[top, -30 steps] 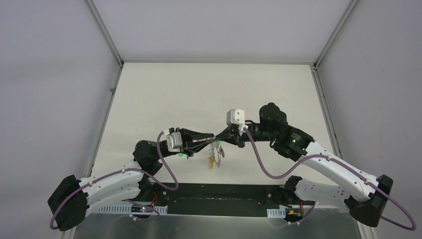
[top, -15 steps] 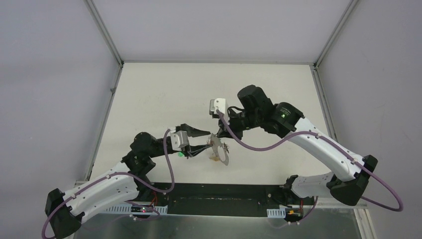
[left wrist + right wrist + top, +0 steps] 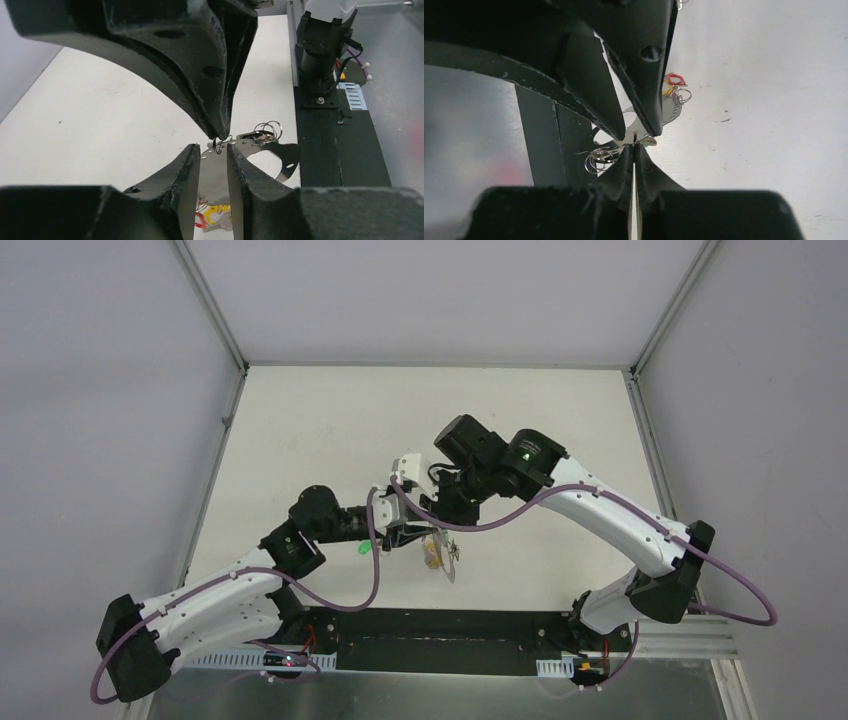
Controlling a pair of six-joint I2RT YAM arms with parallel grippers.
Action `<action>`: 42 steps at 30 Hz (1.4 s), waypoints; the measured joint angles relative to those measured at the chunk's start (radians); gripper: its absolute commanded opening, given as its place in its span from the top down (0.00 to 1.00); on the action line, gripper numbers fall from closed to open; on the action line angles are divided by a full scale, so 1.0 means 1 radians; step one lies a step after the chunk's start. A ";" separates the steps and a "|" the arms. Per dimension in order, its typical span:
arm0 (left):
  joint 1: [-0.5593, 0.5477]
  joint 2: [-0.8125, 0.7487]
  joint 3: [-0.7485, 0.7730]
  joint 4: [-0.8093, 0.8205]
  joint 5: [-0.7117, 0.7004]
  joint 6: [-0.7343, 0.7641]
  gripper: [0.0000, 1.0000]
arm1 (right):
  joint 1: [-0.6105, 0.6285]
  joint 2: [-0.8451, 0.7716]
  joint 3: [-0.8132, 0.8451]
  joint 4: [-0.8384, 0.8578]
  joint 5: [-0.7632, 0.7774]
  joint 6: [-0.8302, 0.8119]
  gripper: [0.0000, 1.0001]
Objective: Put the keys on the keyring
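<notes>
The keyring (image 3: 287, 152) is a flat grey metal piece with small holes along its rim, hanging above the table between both grippers. My right gripper (image 3: 218, 136) comes down from above, shut on a small wire loop at the rim. My left gripper (image 3: 213, 146) has its jaws apart, one on each side of the rim, pinching nothing. Red and yellow capped keys (image 3: 212, 218) dangle below. In the right wrist view my right gripper (image 3: 634, 145) is shut at the keyring (image 3: 671, 111). A green-capped key (image 3: 363, 548) lies on the table left of the grippers.
A bunch of loose split rings (image 3: 267, 131) hangs from the keyring's upper edge. The black base strip (image 3: 440, 625) and the right arm's post (image 3: 320, 65) stand at the near edge. The white table (image 3: 420, 420) is walled on three sides.
The right arm turned its gripper nearly in place, holding the keyring. The left gripper let go, turned a little and now straddles the rim with its jaws apart.
</notes>
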 measured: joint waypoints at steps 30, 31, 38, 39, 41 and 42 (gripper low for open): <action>-0.006 0.052 0.007 0.042 0.044 -0.018 1.00 | 0.008 -0.051 -0.076 0.064 0.027 0.074 0.78; -0.006 0.047 0.001 0.045 0.036 -0.027 1.00 | 0.007 -0.060 -0.090 0.087 0.031 0.081 0.73; -0.013 -0.025 -0.072 0.108 -0.035 -0.092 1.00 | 0.000 -0.146 -0.201 0.245 0.083 0.126 0.46; -0.013 -0.033 -0.082 0.122 -0.043 -0.099 1.00 | -0.005 -0.164 -0.222 0.269 0.085 0.132 0.46; -0.013 -0.052 -0.112 0.166 -0.064 -0.115 1.00 | -0.031 -0.213 -0.272 0.321 0.082 0.150 0.47; -0.013 -0.060 -0.127 0.190 -0.072 -0.119 1.00 | -0.053 -0.240 -0.299 0.351 0.069 0.161 0.47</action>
